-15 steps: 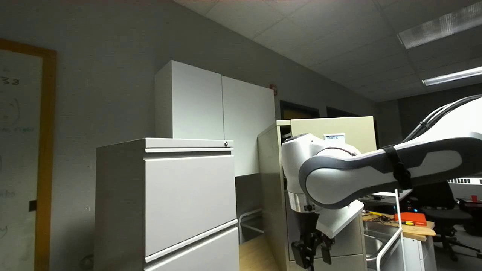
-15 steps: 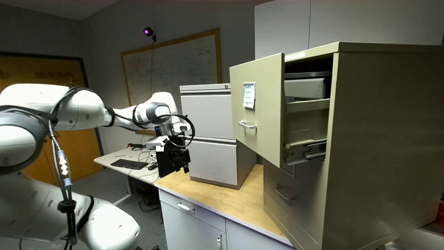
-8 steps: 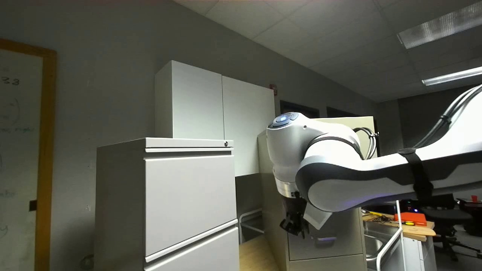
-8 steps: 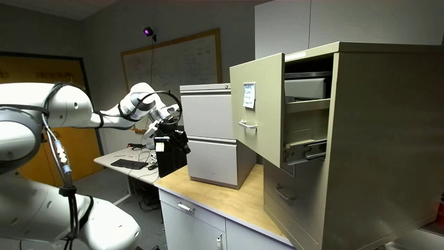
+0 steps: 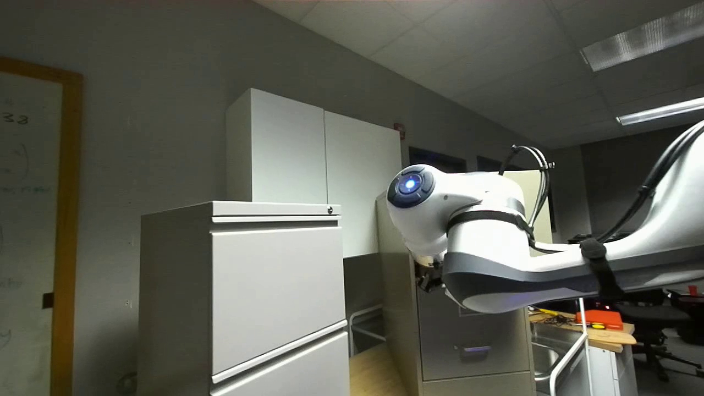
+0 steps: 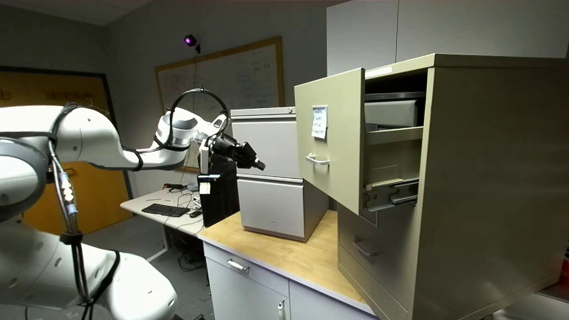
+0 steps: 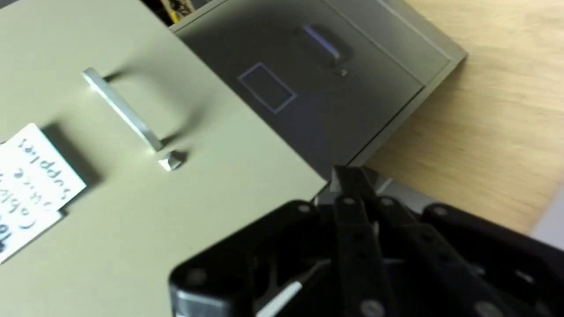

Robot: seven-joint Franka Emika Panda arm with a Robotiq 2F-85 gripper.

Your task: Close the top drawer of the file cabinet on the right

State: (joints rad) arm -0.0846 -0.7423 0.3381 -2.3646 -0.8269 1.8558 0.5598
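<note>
In an exterior view the top drawer (image 6: pixel 340 140) juts out, the file cabinet (image 6: pixel 484 178) at its three o'clock; nine o'clock from the silver handle (image 6: pixel 318 160), apart, hangs the gripper (image 6: pixel 259 165), fingers (image 7: pixel 352 187) pressed together, the pale grey cabinet (image 6: pixel 272 206) behind

A framed whiteboard (image 6: pixel 235 84) hangs on the grey wall (image 6: pixel 249 24) behind a pale desk (image 6: pixel 139 206).

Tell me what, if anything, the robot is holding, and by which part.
Nothing: the fingers are shut together with no object visible between them, and the top drawer's handle stands free, apart from them.
</note>
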